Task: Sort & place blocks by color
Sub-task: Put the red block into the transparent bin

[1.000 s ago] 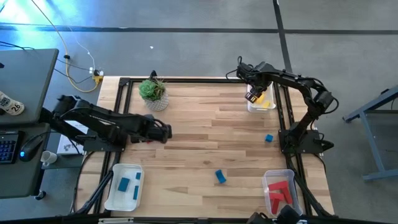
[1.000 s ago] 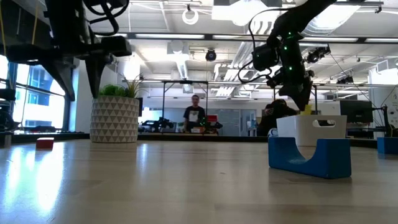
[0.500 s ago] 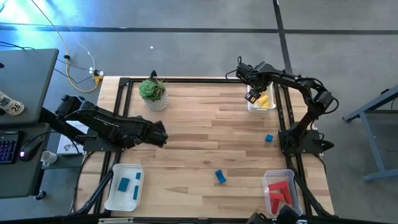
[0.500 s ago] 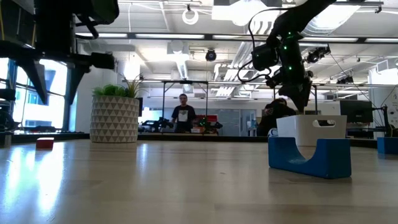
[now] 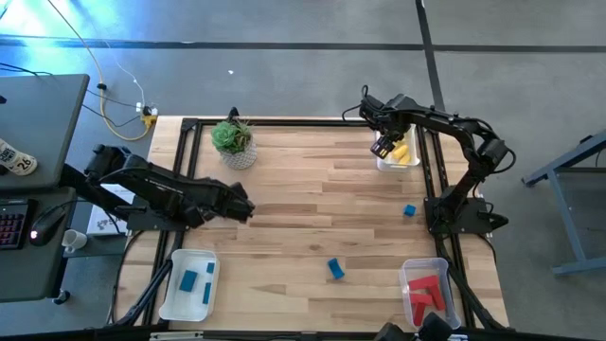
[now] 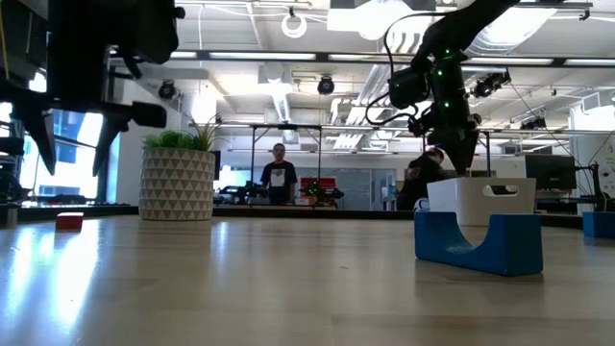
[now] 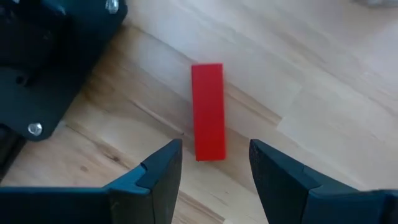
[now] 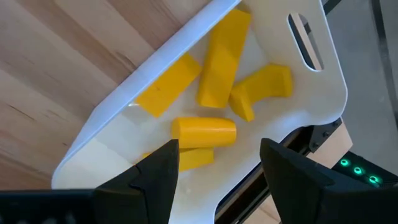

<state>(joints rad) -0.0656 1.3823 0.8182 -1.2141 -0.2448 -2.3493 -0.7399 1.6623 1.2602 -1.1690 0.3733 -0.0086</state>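
A bright red rectangular bar block [image 7: 208, 112] is lying on the pale striped wooden tabletop [image 7: 323, 81]; solid yellow blocks [image 8: 205, 132] are filling a glossy white plastic tray [image 8: 323, 74].

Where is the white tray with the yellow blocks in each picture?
High view: white tray, far right edge, under the right pincer.
Low view: right of centre, behind the blue block.
Left wrist view: not in it.
Right wrist view: fills the middle, yellow blocks inside.
Shared landmark: right pincer.

Almost no text, label, brand or number can be read anywhere in these views. A small white tag [image 5: 13, 157] lying on the dark desk left of the table carries dark marks, among them a number that starts with 2.
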